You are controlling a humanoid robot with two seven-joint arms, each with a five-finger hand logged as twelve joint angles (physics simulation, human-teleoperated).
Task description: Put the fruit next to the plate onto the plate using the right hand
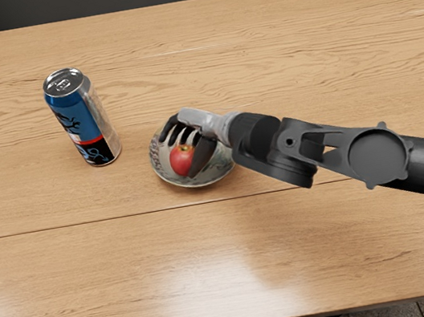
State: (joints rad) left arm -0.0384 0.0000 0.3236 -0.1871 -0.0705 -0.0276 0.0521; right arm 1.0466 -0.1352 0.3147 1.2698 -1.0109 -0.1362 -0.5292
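A red apple (182, 160) rests in the small grey plate (163, 169) at the table's centre. My right hand (187, 150) comes in from the right edge and is closed around the apple. Its fingers (176, 136) curl over the fruit's far side and the thumb (202, 158) lies against its near right side. The hand covers the back part of the plate. Whether the apple's weight is on the plate or carried by the hand cannot be told. The left arm is out of sight.
A blue and red drinks can (81, 118) stands upright to the left of the plate, about a hand's width away. The wooden table (229, 261) stretches wide toward the front edge, and my right forearm (375, 157) crosses it on the right.
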